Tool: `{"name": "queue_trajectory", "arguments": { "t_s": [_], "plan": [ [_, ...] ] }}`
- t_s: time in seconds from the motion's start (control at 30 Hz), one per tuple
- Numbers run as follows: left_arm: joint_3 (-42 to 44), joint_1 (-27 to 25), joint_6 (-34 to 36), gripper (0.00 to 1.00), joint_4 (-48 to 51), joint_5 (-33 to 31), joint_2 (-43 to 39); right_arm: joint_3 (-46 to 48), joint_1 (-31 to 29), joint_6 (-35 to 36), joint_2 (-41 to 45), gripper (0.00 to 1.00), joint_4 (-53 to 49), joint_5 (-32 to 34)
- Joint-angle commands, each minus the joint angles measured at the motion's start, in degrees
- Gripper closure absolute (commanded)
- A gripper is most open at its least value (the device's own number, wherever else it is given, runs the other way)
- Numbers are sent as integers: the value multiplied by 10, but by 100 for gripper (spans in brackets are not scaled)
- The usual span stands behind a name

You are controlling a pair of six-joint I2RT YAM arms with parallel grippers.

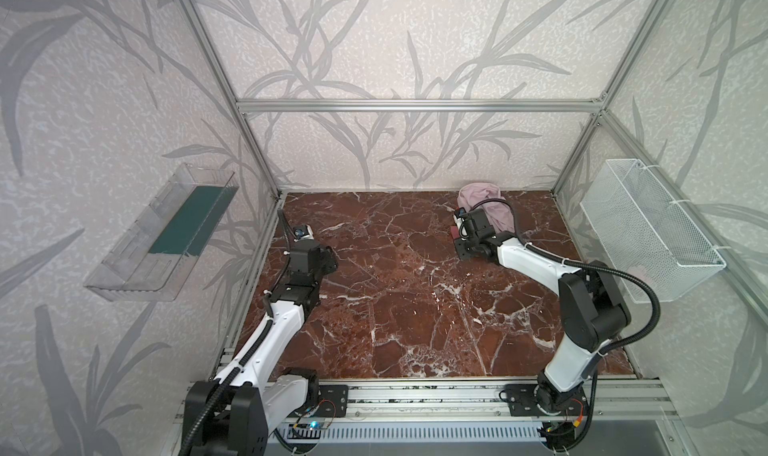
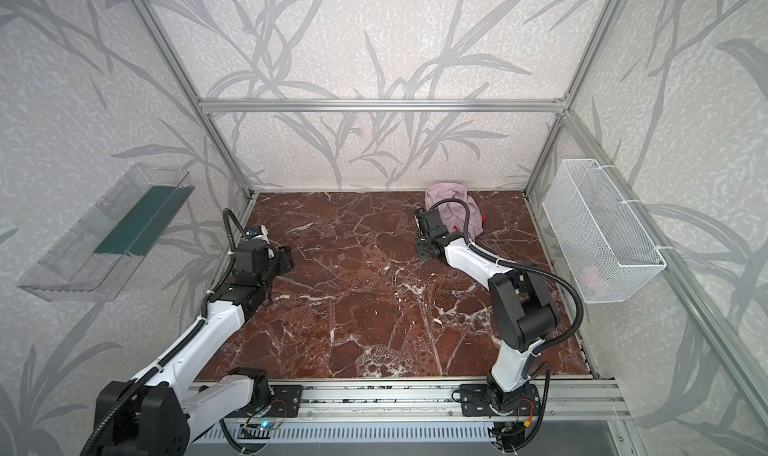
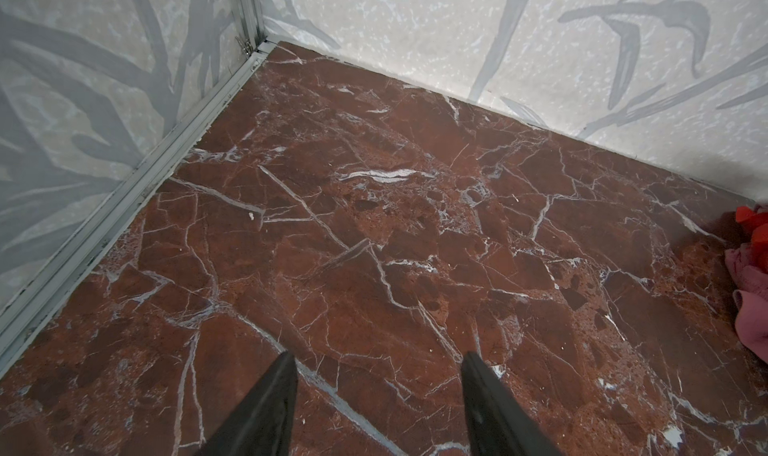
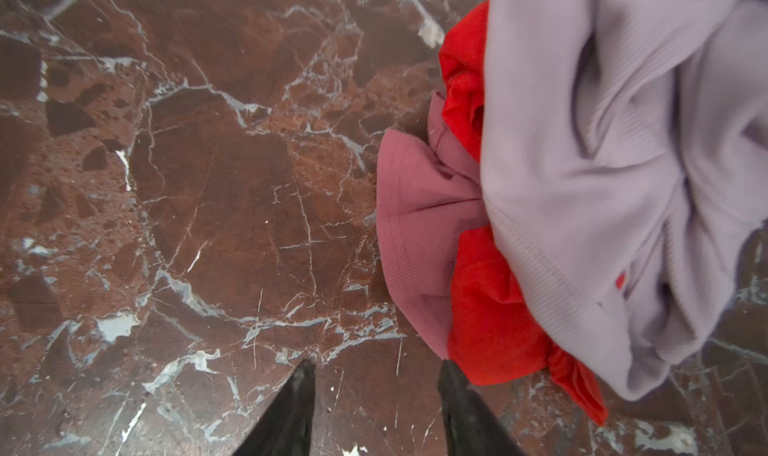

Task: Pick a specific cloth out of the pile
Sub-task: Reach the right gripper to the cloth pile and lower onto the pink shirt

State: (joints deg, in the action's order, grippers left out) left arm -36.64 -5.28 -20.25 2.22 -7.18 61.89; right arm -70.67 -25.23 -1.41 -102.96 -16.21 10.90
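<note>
The pile lies against the back wall at the right, shown in both top views. A pale lilac-pink cloth covers most of it, with a bright red cloth under it. The cloth, dusty rose, sticks out flat on the table from beneath both; its edge also shows in the left wrist view. My right gripper hovers open over bare marble just beside the cloth's edge, holding nothing. My left gripper is open and empty above the table's left side, far from the pile.
A white wire basket hangs on the right wall with something pink inside. A clear plastic bin hangs on the left wall. Aluminium frame posts and patterned walls close in the red marble table.
</note>
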Motion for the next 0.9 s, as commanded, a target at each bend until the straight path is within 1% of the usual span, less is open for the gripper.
{"name": "queue_trajectory", "arguments": {
  "t_s": [0.0,0.2,0.4,0.57,0.87],
  "plan": [
    [-21,-5,-8,39,13,11,3,-46,-1,-5,-32,50,-55,0],
    [-19,-5,-8,39,8,14,-1,-126,-1,-5,-106,50,-116,23],
    [-21,-6,-2,39,4,15,3,-177,-1,2,-160,53,-140,46],
    [-27,-6,5,39,4,13,12,-211,-1,14,-196,56,-159,62],
    [-41,-6,7,39,8,18,30,-274,6,19,-242,56,-201,82]
  ]
}}
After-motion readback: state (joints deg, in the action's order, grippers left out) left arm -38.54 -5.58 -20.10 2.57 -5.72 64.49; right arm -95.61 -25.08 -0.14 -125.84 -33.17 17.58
